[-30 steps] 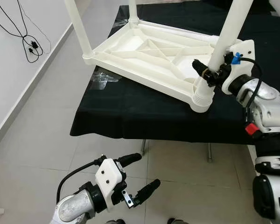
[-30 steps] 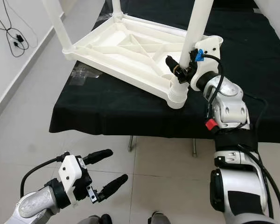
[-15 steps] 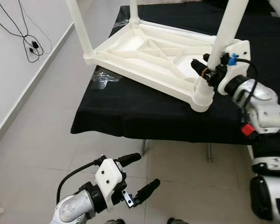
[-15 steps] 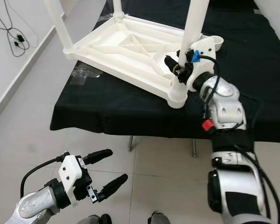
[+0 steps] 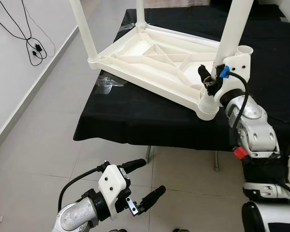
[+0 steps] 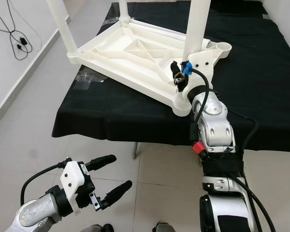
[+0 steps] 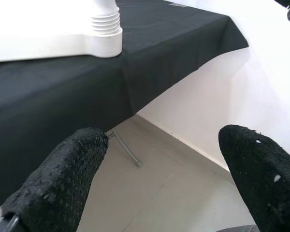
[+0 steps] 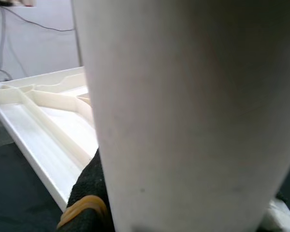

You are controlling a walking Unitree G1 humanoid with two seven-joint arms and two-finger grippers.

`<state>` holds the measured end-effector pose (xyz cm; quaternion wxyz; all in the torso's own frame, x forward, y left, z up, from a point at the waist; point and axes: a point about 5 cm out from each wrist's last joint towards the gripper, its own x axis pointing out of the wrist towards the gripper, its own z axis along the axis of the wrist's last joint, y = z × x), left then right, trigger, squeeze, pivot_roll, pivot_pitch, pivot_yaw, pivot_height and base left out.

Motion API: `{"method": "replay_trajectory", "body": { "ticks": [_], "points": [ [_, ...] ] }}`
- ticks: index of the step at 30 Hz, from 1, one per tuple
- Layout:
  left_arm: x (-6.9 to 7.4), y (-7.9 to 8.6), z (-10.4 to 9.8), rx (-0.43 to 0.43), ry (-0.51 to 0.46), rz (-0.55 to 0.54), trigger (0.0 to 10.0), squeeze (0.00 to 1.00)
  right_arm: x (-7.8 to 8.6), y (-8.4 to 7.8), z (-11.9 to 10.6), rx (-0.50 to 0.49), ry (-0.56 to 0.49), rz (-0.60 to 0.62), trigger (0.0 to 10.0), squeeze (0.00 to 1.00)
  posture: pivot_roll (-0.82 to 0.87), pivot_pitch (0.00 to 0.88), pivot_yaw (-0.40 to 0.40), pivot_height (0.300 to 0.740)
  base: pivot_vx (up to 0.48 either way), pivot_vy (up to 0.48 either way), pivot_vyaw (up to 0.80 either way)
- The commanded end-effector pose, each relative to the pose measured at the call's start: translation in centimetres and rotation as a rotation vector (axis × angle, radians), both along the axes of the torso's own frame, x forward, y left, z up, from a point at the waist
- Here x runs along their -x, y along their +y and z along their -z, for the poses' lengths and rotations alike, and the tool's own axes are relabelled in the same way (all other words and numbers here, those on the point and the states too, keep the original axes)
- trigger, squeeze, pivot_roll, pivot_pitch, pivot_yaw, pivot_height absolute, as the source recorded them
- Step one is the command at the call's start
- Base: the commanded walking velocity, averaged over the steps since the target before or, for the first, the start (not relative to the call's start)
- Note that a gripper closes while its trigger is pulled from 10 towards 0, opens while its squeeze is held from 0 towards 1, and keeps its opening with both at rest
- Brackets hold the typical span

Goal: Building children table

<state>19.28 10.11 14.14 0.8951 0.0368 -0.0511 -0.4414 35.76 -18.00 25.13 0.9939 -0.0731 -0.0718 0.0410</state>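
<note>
A white plastic children's table (image 5: 154, 58) lies upside down on a black-clothed table (image 5: 135, 116). Its legs point up. My right gripper (image 5: 210, 79) is shut on the near right table leg (image 5: 234, 29), low down, just above the ribbed socket (image 5: 208, 104). In the right wrist view that leg (image 8: 183, 111) stands pressed against a black finger (image 8: 87, 193). My left gripper (image 5: 153, 175) is held at about table-top height in front of the black table, open and holding nothing. Its fingers (image 7: 63, 179) stand wide apart in the left wrist view.
Two more white legs (image 5: 83, 29) (image 5: 139, 12) stand at the left and far corners. Crumpled clear plastic (image 5: 106, 82) lies on the cloth's left edge. Black cables (image 5: 31, 46) hang on the left wall. Metal table legs (image 5: 216, 159) show under the cloth.
My right wrist has swung round the leg towards the left while staying shut on it, and the forearm has drawn in below it. The left arm has not moved.
</note>
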Motion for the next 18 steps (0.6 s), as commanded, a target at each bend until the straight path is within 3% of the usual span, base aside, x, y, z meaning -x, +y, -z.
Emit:
{"method": "replay_trajectory", "body": {
  "ticks": [1,18],
  "points": [
    [0.18,0.10,0.37,-0.019,0.016,-0.002,10.0,0.00,0.24,0.72,6.21,-0.011,0.297,0.016,0.0,0.00,-0.02,0.222,0.046,0.740,0.000,0.000,0.00],
    [0.26,-0.06,0.37,-0.015,0.016,-0.001,10.0,0.00,-0.34,0.34,5.42,-0.054,0.343,0.119,0.0,0.00,-0.02,0.223,0.039,0.740,0.000,0.000,0.00]
  ]
}}
